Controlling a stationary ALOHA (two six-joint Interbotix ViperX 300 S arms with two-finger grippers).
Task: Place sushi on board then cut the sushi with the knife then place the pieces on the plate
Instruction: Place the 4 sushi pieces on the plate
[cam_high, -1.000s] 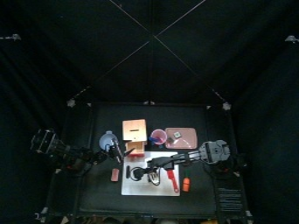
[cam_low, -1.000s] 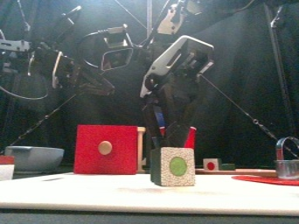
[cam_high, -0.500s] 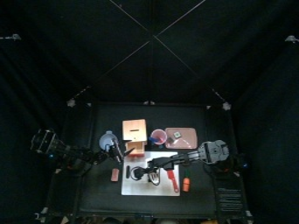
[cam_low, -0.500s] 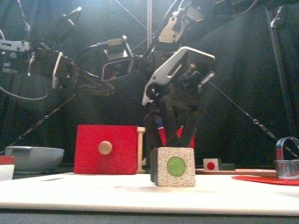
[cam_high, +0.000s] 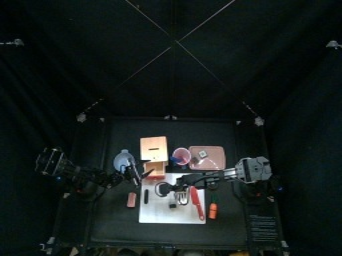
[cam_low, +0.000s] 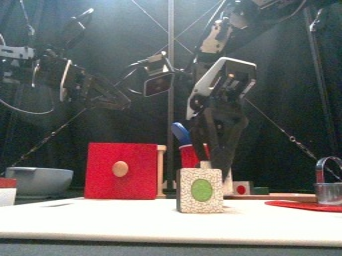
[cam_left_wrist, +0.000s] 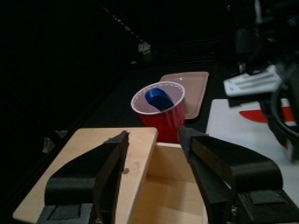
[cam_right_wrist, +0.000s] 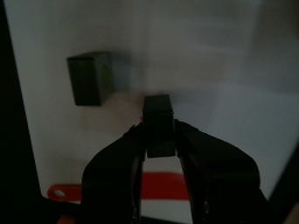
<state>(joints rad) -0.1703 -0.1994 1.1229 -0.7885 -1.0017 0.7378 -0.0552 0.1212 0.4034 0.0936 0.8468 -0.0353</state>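
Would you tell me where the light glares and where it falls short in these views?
Top view: the white cutting board glares, all else dim. Front view: the green-centred toy sushi block is well lit against black curtains. Right wrist view: the board looks dim and grey around the right gripper.

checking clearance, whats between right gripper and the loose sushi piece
Only bare board, between gripper with held piece and loose piece; right wrist view.

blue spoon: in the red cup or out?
In. The left wrist view shows the blue spoon sitting inside the rim of the upright red cup.
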